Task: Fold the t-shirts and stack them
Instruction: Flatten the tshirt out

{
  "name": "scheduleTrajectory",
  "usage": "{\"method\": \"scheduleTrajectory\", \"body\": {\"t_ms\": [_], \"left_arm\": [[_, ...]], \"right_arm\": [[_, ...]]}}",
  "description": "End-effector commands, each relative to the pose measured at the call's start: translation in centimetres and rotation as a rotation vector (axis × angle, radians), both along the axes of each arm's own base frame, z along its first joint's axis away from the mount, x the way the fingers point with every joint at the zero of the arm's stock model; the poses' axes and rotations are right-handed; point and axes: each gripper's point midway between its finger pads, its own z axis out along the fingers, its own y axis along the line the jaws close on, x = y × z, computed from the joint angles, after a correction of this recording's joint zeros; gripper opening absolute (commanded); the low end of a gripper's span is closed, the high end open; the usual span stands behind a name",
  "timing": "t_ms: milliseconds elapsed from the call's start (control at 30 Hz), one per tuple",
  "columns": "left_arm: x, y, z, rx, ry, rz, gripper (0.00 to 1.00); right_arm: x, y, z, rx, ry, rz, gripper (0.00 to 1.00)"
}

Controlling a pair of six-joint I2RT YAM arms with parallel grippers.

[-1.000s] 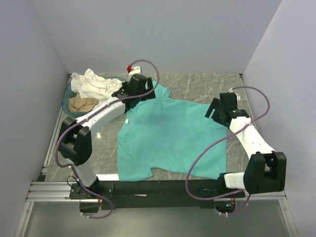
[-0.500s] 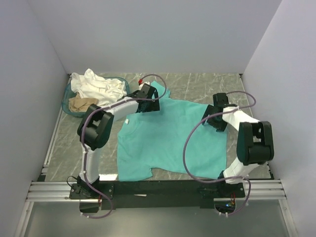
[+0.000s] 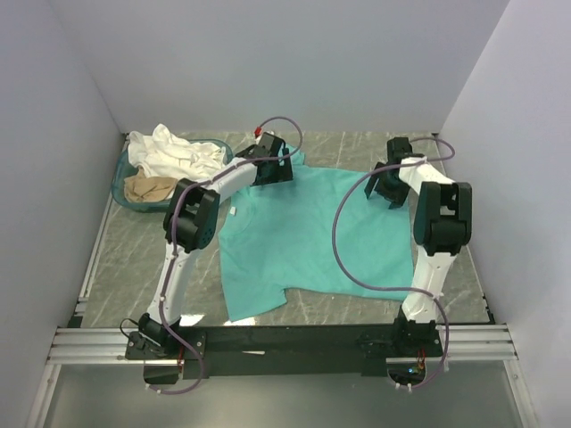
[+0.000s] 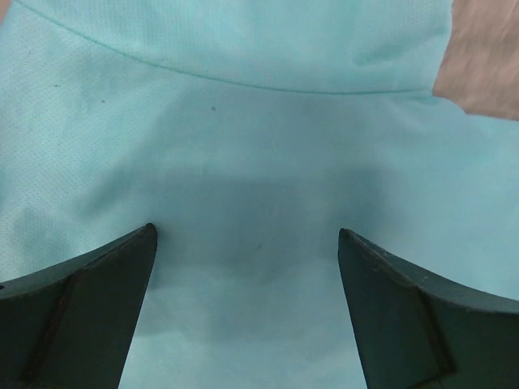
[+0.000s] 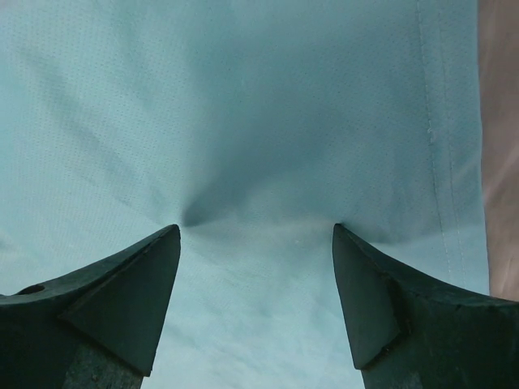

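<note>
The teal-green t-shirt (image 3: 308,232) lies spread on the marble table. My left gripper (image 3: 273,169) is open, pressed down on the shirt's far left part; its wrist view shows teal cloth (image 4: 243,162) between the spread fingers. My right gripper (image 3: 390,181) is open, pressed on the shirt's far right part; its fingertips dent the cloth (image 5: 259,162) near a hem seam. A white t-shirt (image 3: 174,152) and a beige one (image 3: 147,188) lie bunched in the basket at the far left.
The oval teal plastic basket (image 3: 120,181) stands at the far left corner. Grey walls close in the left, back and right sides. A black rail (image 3: 285,339) runs along the near edge. Bare marble table (image 3: 134,259) shows left of the shirt.
Both arms have stretched toward the back wall, and the teal shirt has slid away from the near edge with them. Both grippers now press on its far part.
</note>
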Motion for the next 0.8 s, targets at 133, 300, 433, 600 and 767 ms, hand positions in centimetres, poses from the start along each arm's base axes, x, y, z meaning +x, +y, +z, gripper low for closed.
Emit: {"method": "scheduleTrajectory", "body": {"t_ms": [133,300,433,600,767], "left_arm": [[3.3,-2.0,-0.9,-0.096,0.000,-0.066,0.99],[5.3,-2.8,-0.3,-0.177,-0.043,-0.075,0.99],[7.0,-3.4,3.5,-0.187,-0.122,-0.097,1.00],[7.1,-3.9,14.3,-0.254,-0.296,-0.123,0.99],[0.2,-3.7,23.5,-0.260,-0.384,-0.168,1.00]], "right_arm": [[5.8,-2.2,0.3,-0.034,0.016,0.041,0.82],[8.4,-4.0,1.3,-0.062,-0.019,0.041,0.82],[10.3,-5.2,4.7,-0.123,-0.095,0.035,0.82],[9.2,-5.6,13.5,-0.157,-0.218,0.002,0.84],[4.2,-4.3,19.2,-0.112,-0.382,-0.043,0.85]]}}
